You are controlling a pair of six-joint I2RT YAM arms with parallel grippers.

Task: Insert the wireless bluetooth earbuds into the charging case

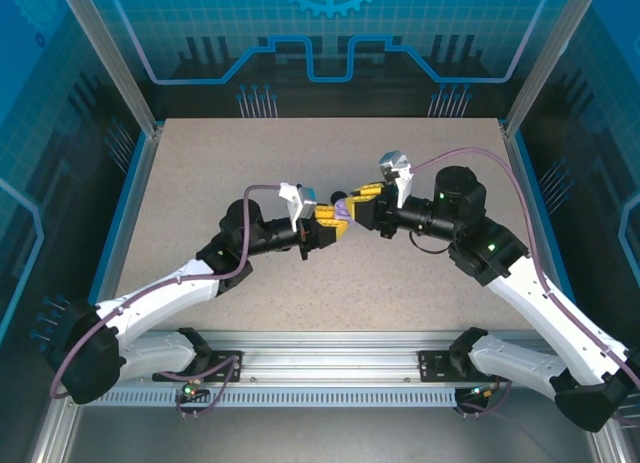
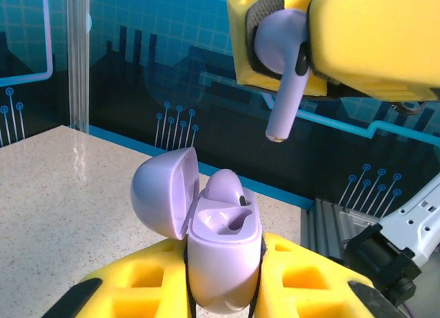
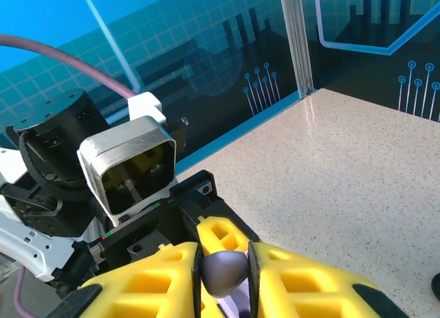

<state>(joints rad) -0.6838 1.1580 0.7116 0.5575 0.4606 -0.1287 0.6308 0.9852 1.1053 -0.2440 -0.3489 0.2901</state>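
Note:
My left gripper point(image 2: 223, 263) is shut on the lavender charging case point(image 2: 223, 246), holding it upright above the table with its lid point(image 2: 161, 191) swung open to the left. One lavender earbud point(image 2: 225, 186) sits in the far slot; the near slot point(image 2: 232, 220) is empty. Above and to the right of the case, my right gripper point(image 2: 302, 50) is shut on a second lavender earbud point(image 2: 283, 84), stem pointing down. In the right wrist view the yellow fingers point(image 3: 172, 277) pinch that earbud's head point(image 3: 223, 272). From above, both grippers point(image 1: 325, 223) point(image 1: 360, 203) meet at the table's middle.
The left arm's wrist camera point(image 3: 130, 163) faces the right gripper closely. Speckled tabletop point(image 1: 330, 303) lies all around, bounded by blue walls and aluminium posts point(image 1: 140, 123). A small dark object point(image 3: 436, 287) is cut off at the right wrist view's edge.

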